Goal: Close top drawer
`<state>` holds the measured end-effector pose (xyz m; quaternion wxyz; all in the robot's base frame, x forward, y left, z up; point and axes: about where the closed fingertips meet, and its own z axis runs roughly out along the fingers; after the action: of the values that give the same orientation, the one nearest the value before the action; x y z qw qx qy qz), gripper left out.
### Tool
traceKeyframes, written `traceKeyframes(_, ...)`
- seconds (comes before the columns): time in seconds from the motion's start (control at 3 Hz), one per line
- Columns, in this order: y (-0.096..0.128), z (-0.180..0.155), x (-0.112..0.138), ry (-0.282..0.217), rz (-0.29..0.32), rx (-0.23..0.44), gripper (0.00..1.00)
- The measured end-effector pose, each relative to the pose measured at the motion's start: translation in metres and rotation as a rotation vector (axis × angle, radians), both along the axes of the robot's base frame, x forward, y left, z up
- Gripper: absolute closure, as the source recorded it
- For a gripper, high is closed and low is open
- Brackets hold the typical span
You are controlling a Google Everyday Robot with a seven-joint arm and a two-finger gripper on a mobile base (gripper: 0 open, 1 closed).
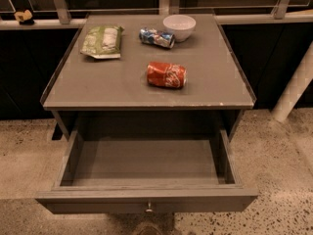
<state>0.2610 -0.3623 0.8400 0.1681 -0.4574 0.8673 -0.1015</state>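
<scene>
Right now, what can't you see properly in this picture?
- Tool: camera view, only a dim shape that may be it, below the knob, cut off by the bottom edge.
- Whatever is under the open top drawer: hidden by the drawer itself.
- Blue can: label too small to read.
- Small thing on the ledge, far left: too small to name.
</scene>
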Motion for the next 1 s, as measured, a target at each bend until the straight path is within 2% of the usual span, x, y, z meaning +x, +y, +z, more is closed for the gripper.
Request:
traceKeyframes(0.33,0.025,-0.037,0.006,0.067,0.051,-0.04,0.0)
traceKeyframes(0.67,0.045,-0.082,0.028,0.154,0.087,-0.071,0.0)
traceKeyframes(1.0,0.045,-0.082,0.028,0.153,0.087,-0.071,0.0)
